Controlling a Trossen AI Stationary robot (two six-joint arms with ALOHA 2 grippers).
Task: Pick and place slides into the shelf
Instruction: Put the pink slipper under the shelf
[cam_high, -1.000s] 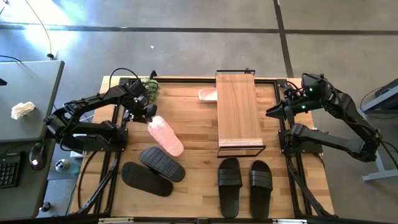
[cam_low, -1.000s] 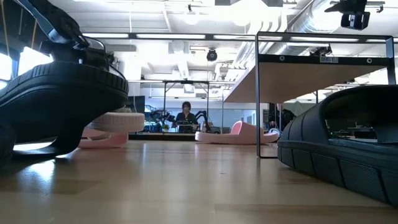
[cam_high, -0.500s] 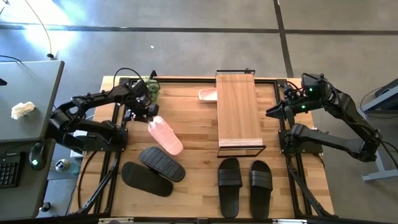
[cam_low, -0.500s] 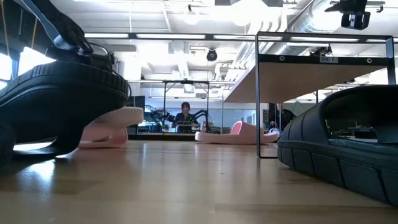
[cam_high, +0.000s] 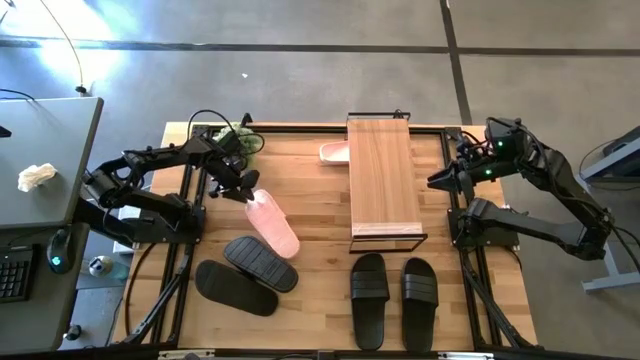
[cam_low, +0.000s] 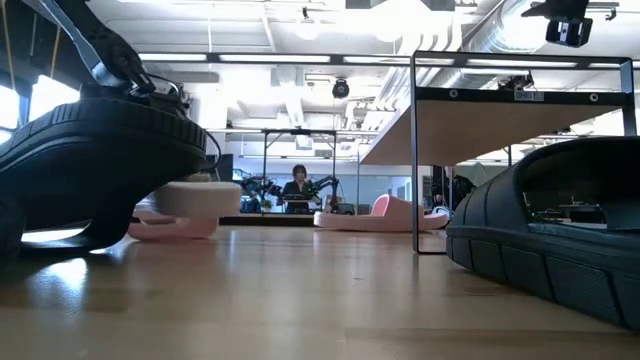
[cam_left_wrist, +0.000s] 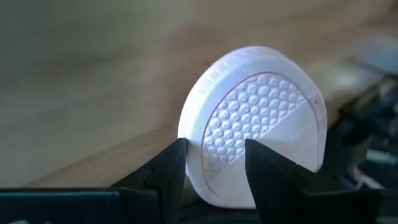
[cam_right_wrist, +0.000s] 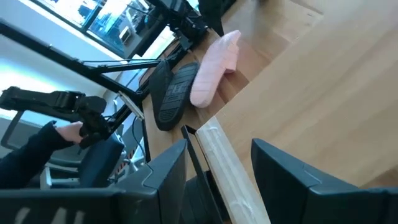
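Note:
My left gripper (cam_high: 245, 188) is shut on a pale pink slide (cam_high: 272, 224) lying aslant on the table's left half; its dimpled end shows in the middle of the left wrist view. The second pink slide (cam_high: 333, 152) rests on the table at the far left corner of the shelf (cam_high: 383, 180). One black pair (cam_high: 247, 275) lies overlapped near the left front, and another black pair (cam_high: 393, 298) lies side by side in front of the shelf. My right gripper (cam_high: 440, 180) waits open at the table's right edge, beside the shelf. My left gripper pinches the pink slide's rounded far end (cam_left_wrist: 211, 140) between its two fingers, one on each face. The fingers come from the table's far left, slanting down. The slide stretches away toward the near right; in the low view its lower part (cam_low: 168, 228) seems at table level.
A green bundle (cam_high: 240, 138) and cables lie at the far left corner. Black frame rails run along both table sides (cam_high: 463, 250). A grey desk (cam_high: 45, 160) stands left of the table. Bare wood shows between the held slide and the shelf (cam_high: 320, 215).
My left gripper has shifted a little toward the table's right, still shut on the pink slide. The slide has gone with it, and its free end has swung slightly toward the near edge. The right arm has kept still.

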